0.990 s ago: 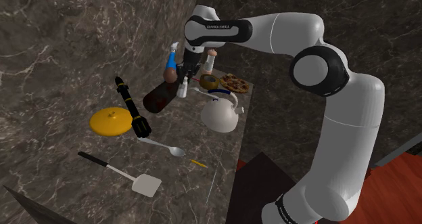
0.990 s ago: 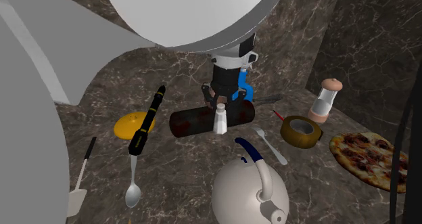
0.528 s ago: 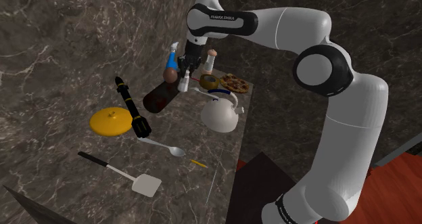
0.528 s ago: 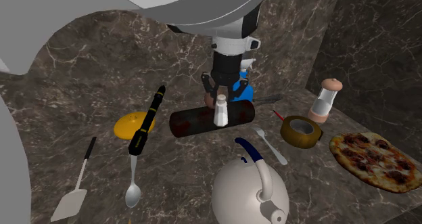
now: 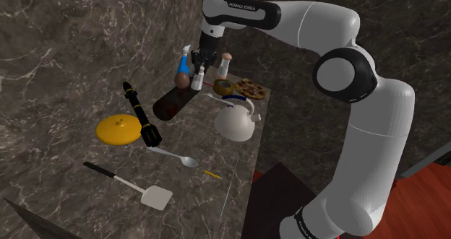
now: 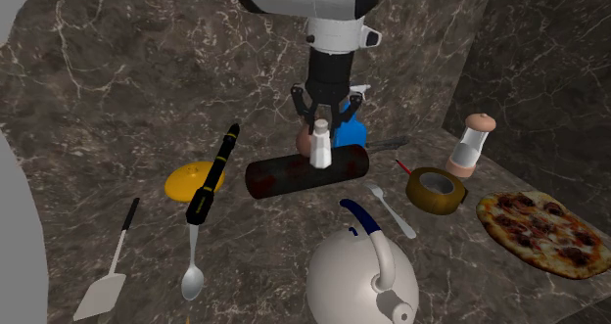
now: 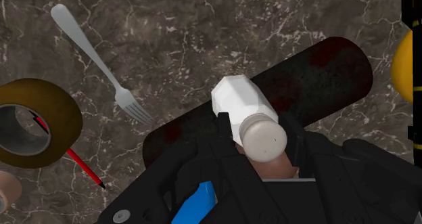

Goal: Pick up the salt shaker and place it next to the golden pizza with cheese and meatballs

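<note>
Holding: the gripper (image 6: 323,116) is closed on the salt shaker (image 6: 320,144). Its two black fingers pinch the white body just under the cap and carry nothing else.
Shaker position: it hangs from the gripper above the dark cylinder (image 6: 305,170), well apart from the pizza (image 6: 539,232), which lies toward the second exterior view's right.
Clearance: the base looks lifted off the cylinder, though from these angles I can't be sure.
Slip risk: the grip is high and narrow on a smooth body. A quick swing toward the pizza could let the shaker tilt or slide out between the fingers.
Collision risk: the tape roll (image 6: 437,190), the grinder (image 6: 470,144) and the fork (image 6: 392,209) lie between the shaker and the pizza. The kettle (image 6: 362,273) stands near that line with its handle raised. A low carry could knock one of them over.
Placement risk: the free spot beside the pizza is tight. The tape roll sits on one side and the counter's edge is near on the other. A careless drop could leave the shaker on the crust, or tipped over near the edge.
Surface: a dark stone counter (image 5: 58,165) with pale veins, crowded with kitchen things.
Room: a wall (image 5: 72,28) of the same veined stone rises behind the counter. A reddish floor (image 5: 434,194) shows at the shoulder view's lower right.
</note>
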Controlling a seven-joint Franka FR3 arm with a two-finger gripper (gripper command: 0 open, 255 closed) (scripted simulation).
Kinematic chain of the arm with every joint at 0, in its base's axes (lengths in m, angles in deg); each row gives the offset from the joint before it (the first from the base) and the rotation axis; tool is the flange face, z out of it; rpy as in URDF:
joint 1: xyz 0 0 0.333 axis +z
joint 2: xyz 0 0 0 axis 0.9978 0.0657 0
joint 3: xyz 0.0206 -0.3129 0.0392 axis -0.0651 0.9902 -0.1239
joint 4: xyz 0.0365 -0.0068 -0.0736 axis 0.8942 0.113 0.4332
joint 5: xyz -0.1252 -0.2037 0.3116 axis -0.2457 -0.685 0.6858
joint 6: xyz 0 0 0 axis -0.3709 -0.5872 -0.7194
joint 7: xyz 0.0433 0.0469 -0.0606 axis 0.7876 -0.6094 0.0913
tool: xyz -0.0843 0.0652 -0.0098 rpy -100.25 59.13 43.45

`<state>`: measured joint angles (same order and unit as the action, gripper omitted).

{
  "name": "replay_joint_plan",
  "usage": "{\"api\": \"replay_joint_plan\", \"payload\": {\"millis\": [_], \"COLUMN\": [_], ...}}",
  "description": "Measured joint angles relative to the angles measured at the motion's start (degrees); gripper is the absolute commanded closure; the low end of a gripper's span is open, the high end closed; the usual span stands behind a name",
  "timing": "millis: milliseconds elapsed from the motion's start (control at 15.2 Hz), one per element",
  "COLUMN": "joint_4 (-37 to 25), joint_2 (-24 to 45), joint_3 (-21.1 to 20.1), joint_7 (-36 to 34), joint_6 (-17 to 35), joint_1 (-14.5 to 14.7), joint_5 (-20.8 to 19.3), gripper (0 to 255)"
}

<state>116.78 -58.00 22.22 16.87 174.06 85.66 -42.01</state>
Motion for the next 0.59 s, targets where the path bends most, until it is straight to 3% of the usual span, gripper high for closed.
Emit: {"api": "replay_joint_plan", "payload": {"millis": [594], "joint_4": [-7.97], "joint_2": [0.88], "joint_3": [-0.02], "joint_7": [-0.4], "joint_6": [-7.09], "joint_1": [0.07], "joint_5": [-0.1], "gripper": [255]}}
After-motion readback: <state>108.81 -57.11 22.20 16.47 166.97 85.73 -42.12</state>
